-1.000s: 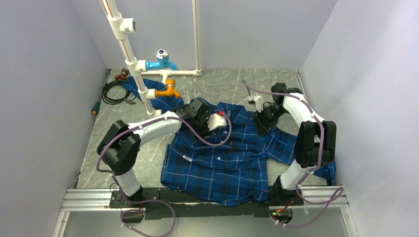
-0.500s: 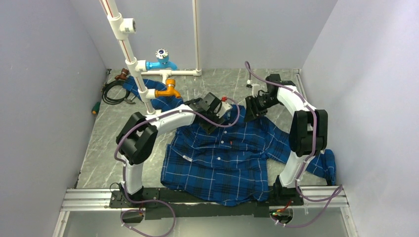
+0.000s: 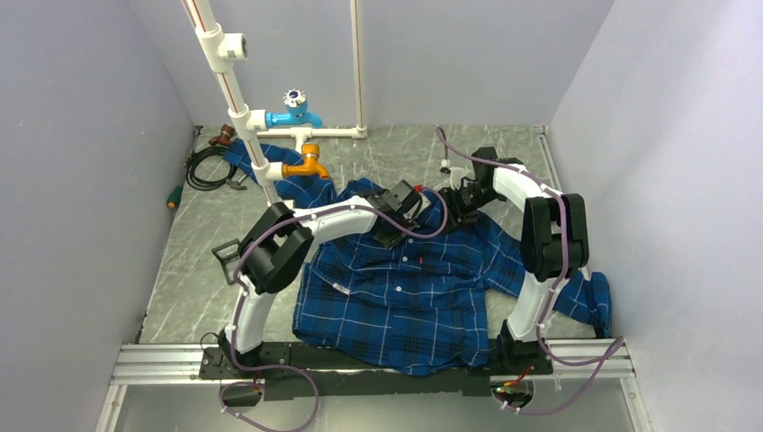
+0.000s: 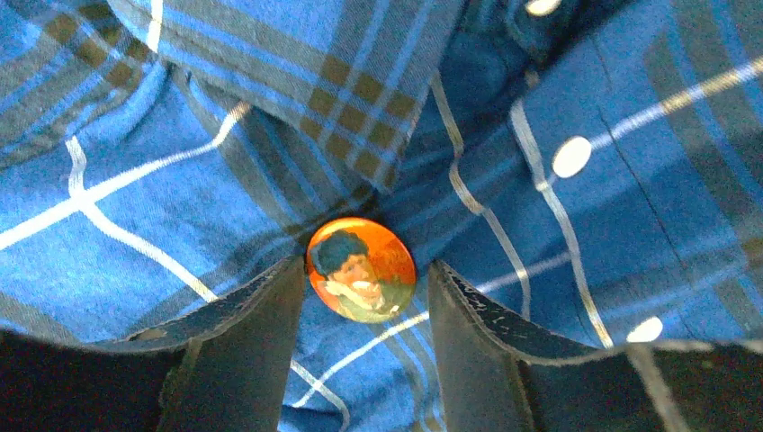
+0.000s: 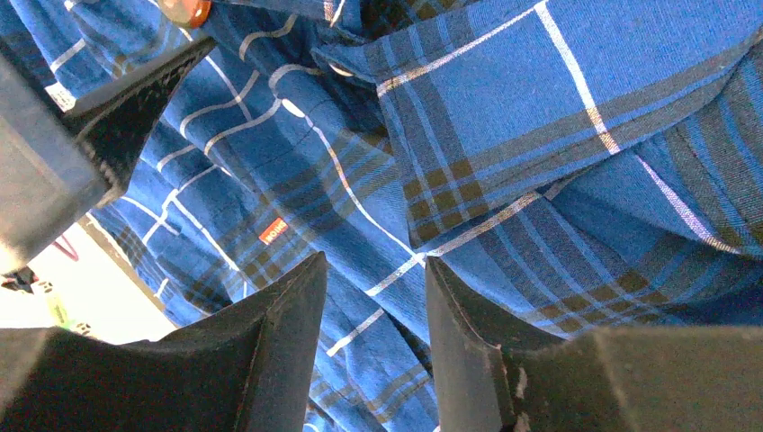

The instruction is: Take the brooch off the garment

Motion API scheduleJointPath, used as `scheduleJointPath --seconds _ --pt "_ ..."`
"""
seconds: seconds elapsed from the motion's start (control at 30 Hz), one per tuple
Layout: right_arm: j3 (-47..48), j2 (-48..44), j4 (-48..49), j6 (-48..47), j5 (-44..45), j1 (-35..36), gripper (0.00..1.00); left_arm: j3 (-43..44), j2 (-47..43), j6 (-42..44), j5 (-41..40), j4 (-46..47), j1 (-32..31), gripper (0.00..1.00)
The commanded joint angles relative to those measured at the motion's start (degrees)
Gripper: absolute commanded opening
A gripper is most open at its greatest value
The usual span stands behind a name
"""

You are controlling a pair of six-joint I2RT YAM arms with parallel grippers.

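Only the left wrist shows the brooch [image 4: 362, 269] whole.

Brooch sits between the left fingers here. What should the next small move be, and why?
Likely close the left gripper on the brooch. In the left wrist view its fingers flank the disc, with a sliver of garment showing beside it, so it looks not yet pinched. The right gripper is open over the cloth nearby, with nothing gripped.
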Motion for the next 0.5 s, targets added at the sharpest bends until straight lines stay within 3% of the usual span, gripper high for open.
scheduleJointPath --seconds 0.0,0.47 --pt "-0.4 -0.38 1.73 0.61 0.54 -0.04 0.47 4.93 2.89 -1.19 -4.11 -2.56 -0.06 0.57" --pt "-1.47 -0.82 1.53 -0.75 1.09 0.04 0.47 1.72 -2.57 -1.32 -4.57 -1.29 0.95 0.37"
